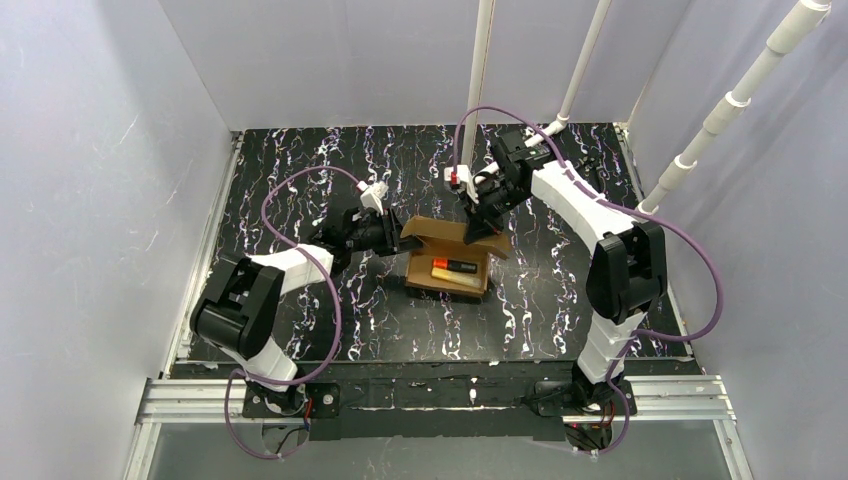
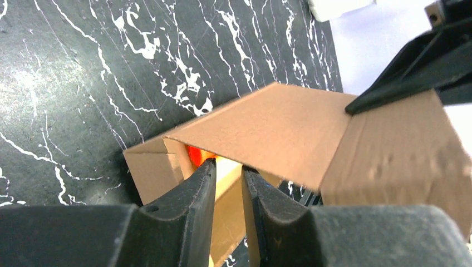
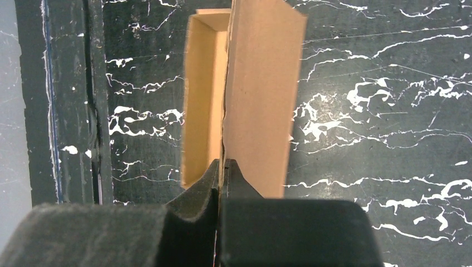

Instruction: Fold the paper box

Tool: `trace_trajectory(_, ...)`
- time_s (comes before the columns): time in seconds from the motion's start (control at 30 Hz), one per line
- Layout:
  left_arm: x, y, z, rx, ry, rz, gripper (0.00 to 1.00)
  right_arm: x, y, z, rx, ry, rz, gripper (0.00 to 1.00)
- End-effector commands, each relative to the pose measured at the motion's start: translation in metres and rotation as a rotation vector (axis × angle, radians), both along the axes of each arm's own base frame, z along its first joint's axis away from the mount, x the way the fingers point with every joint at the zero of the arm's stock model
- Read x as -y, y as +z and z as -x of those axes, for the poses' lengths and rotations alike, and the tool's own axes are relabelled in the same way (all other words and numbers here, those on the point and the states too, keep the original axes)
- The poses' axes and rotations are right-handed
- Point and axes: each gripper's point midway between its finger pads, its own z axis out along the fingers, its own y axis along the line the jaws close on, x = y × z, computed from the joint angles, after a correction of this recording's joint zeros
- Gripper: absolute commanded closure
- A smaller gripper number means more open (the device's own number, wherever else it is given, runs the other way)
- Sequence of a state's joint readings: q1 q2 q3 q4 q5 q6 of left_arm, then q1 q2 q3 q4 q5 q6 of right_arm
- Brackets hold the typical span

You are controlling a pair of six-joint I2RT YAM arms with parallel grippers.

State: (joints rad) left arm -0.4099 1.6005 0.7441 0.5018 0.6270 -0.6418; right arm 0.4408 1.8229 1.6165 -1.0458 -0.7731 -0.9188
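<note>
The brown corrugated cardboard box (image 1: 422, 268) sits near the middle of the frame on the black white-veined surface (image 1: 300, 160), its lid (image 3: 261, 94) raised. The right tool (image 3: 222, 164) is clamped tight on the lid's edge. The left tool (image 2: 229, 169) is at the box's left end, its fingers slightly parted with cardboard showing between them; whether it grips, I cannot tell.

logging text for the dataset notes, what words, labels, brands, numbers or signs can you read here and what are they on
No text can be read in any of the three views.
paper box: plain brown cardboard, no print on any face that shows.
markers inside it: too small to tell whether they carry a label.
</note>
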Motion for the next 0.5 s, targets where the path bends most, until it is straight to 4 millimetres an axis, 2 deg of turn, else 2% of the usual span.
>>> trace_trajectory(0.0,0.007,0.021,-0.020,0.032,0.041,0.058,0.77,-0.011,0.007,0.015,-0.011,0.068,-0.041,0.99)
trace_trajectory(0.17,0.003,0.021,-0.021,0.053,0.063,0.047,0.76,-0.011,0.009,0.015,-0.007,0.069,-0.038,0.99)
trace_trajectory(0.3,-0.006,0.027,-0.007,0.098,0.037,0.043,0.74,-0.006,0.008,0.002,0.036,0.036,0.006,0.99)
trace_trajectory(0.47,-0.033,0.036,0.015,0.147,0.049,0.051,0.67,-0.002,0.007,-0.006,0.035,0.030,0.029,0.99)
